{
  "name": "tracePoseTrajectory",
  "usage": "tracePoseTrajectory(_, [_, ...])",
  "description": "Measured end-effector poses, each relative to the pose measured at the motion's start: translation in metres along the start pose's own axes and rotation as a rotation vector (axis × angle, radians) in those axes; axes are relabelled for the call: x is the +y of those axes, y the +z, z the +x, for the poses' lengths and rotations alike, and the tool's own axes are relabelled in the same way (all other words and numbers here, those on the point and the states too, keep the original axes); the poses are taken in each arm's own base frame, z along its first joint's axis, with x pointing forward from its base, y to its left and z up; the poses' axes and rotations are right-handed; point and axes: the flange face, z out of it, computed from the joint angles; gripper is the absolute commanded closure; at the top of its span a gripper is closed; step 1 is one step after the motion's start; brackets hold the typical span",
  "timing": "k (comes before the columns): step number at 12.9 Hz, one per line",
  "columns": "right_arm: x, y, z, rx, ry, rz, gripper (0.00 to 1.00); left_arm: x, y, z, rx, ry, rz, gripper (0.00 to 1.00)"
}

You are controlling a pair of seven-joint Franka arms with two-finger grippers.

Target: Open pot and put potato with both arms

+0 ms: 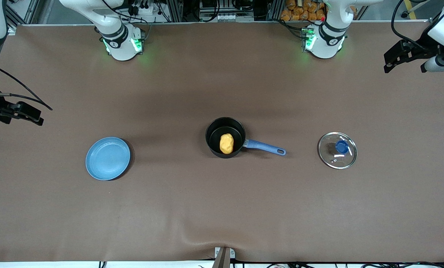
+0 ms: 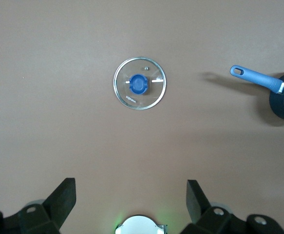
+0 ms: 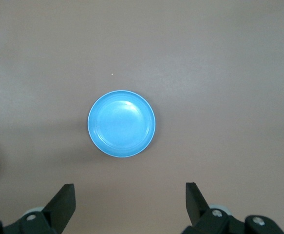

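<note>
High over the glass lid [image 2: 140, 84], the left gripper [image 2: 131, 202] hangs with jaws wide apart, holding nothing. Over the plate [image 3: 121, 123], the right gripper [image 3: 129, 204] seems equally spread and empty. Between them, the potato [image 1: 226, 143] lies inside the pot [image 1: 217, 128], uncovered.

Hardly any writing can be read. The glass lid [image 2: 140, 84] lying on the worktop carries a short line of small print near its rim, seen in the left wrist view, but the letters are too small to make out. Each arm's base [image 1: 122, 44] bears a small dark round mark on its white collar, and what it says cannot be told. The pot [image 1: 225, 137], the potato [image 1: 226, 143] in it and the blue plate [image 1: 108, 158] show no lettering, label, brand or number.
</note>
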Motion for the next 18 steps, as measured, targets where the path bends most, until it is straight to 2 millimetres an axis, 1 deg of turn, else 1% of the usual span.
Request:
tracePoseTrajectory(2, [0.003, -0.007, -0.006, 0.035, 0.003, 0.002, 0.00, 0.001, 0.003, -0.004, -0.008, 0.001, -0.004, 0.00])
tracePoseTrajectory(6, [0.003, 0.003, -0.020, 0.059, 0.000, 0.007, 0.00, 0.002, 0.007, -0.005, -0.017, 0.002, -0.017, 0.00])
tracePoseTrajectory(9, [0.000, 0.002, -0.021, 0.062, -0.004, 0.007, 0.00, 0.000, 0.011, -0.004, -0.017, -0.002, -0.021, 0.00])
tracePoseTrajectory(18, [0.000, 0.000, -0.021, 0.070, -0.004, 0.007, 0.00, -0.003, 0.002, 0.001, 0.020, -0.010, -0.026, 0.00])
